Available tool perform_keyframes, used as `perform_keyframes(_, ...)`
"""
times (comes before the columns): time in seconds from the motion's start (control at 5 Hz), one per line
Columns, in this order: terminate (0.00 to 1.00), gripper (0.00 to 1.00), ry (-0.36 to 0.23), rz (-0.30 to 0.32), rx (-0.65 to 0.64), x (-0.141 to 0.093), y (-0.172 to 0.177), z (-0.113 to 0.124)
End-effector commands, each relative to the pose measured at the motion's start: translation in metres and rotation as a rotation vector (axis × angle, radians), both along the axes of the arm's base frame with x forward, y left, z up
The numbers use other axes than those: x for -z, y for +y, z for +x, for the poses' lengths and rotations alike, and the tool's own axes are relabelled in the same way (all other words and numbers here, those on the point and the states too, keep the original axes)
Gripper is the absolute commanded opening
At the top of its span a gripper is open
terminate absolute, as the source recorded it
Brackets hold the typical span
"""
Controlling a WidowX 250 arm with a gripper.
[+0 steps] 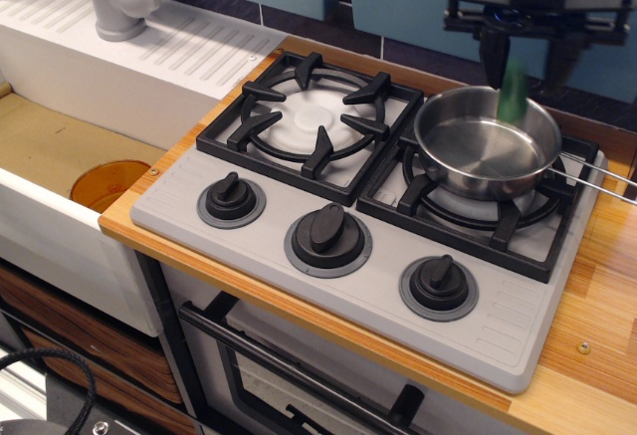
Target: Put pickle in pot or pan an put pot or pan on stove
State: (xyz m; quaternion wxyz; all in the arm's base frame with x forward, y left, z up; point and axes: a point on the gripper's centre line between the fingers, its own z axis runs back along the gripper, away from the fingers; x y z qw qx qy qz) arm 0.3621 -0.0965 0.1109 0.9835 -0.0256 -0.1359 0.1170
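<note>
Pickle blurred, below spread jaws | over pan | on stove right burner

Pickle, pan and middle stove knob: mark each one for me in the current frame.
pickle (514, 92): the only camera view, middle of the blurred green body.
pan (478, 151): same view, bare steel floor inside.
middle stove knob (327, 229): same view, top of the black grip.

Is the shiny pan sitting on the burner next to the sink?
No, the pan sits on the stove's far burner, away from the sink, while the near grate is bare.
</note>
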Motion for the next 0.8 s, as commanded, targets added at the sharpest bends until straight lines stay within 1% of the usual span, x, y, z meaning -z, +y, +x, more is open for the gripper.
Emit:
perform_keyframes(0.0,0.00,1.00,-0.057,-0.007,0.024,-0.013,0.001,0.012)
perform_keyframes(0.2,0.00,1.00,-0.049,-0.002,0.024,-0.016,-0.001,0.009)
perform_keyframes(0.4,0.00,1.00,-0.019,0.013,0.036,-0.029,0.004,0.005)
perform_keyframes(0.6,0.00,1.00,0.013,0.038,0.055,-0.043,0.016,0.005)
